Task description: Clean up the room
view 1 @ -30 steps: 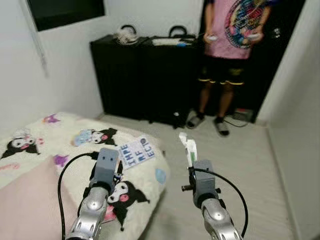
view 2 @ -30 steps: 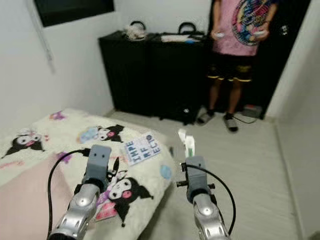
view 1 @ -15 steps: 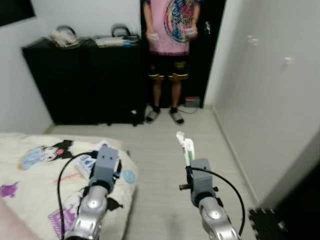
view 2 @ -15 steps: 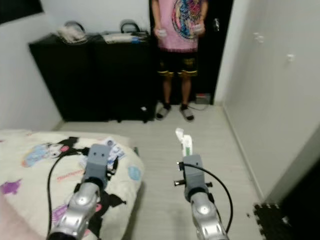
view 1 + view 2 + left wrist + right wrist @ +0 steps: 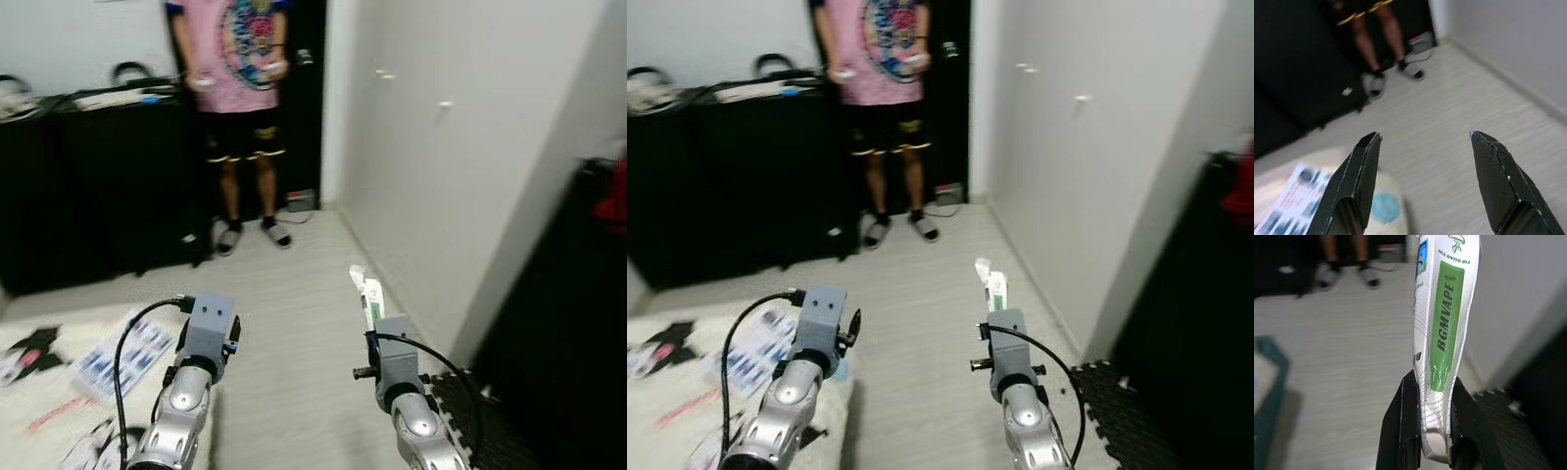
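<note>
Your biggest hazard is the person point(image 5: 235, 117) standing ahead by the black cabinet point(image 5: 88, 186): walk on carelessly and you could bump them. Smaller risk: the right gripper point(image 5: 1432, 431) pinches only the white-and-green packet point(image 5: 1442, 328) base, so the upright packet could slip; the left gripper point(image 5: 1425, 147) is spread wide, holding nothing.

- A person in a pink printed T-shirt point(image 5: 235, 54), black shorts and sandals stands by a dark doorway, holding white controllers.
- A black cabinet point(image 5: 98, 186) stands against the far wall, with cables and small items on top.
- A white wardrobe point(image 5: 441, 166) with small knobs lines the right side.
- Pale wood-look flooring point(image 5: 294, 323).
- A black foam mat point(image 5: 1107, 411) lies at the lower right.
</note>
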